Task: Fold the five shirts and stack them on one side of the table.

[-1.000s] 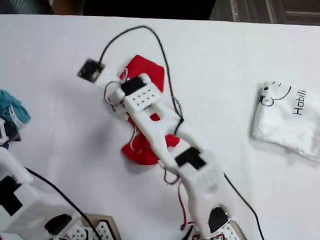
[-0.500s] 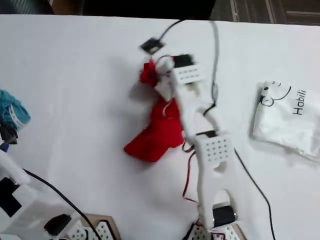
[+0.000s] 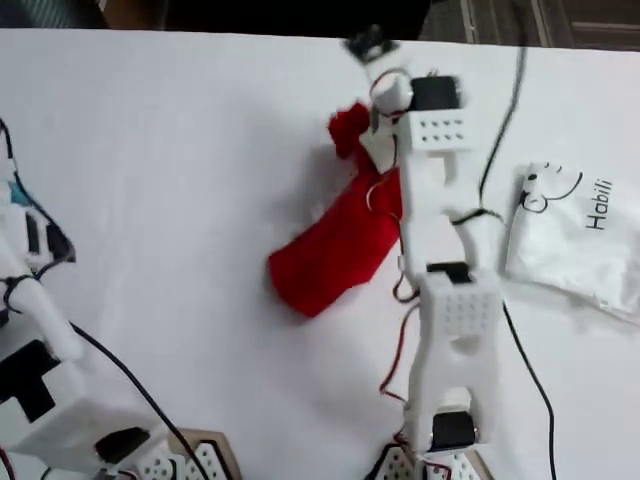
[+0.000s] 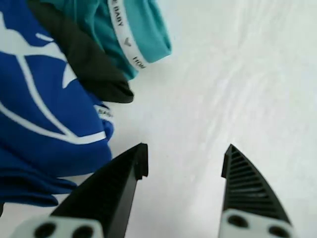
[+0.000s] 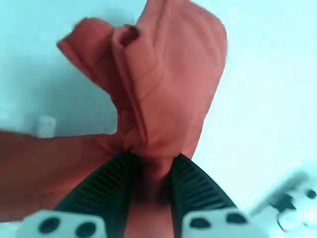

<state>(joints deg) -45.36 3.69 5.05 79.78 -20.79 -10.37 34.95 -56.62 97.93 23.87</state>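
Right pincer [image 5: 151,161] clamps a bunched edge of the red shirt [image 3: 335,250]; that thin hold may slip and drop it crumpled.

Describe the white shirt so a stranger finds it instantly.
On the white table, look toward the right edge in the high view. Beyond the red shirt lies the white shirt. It alone is folded flat, with black print.
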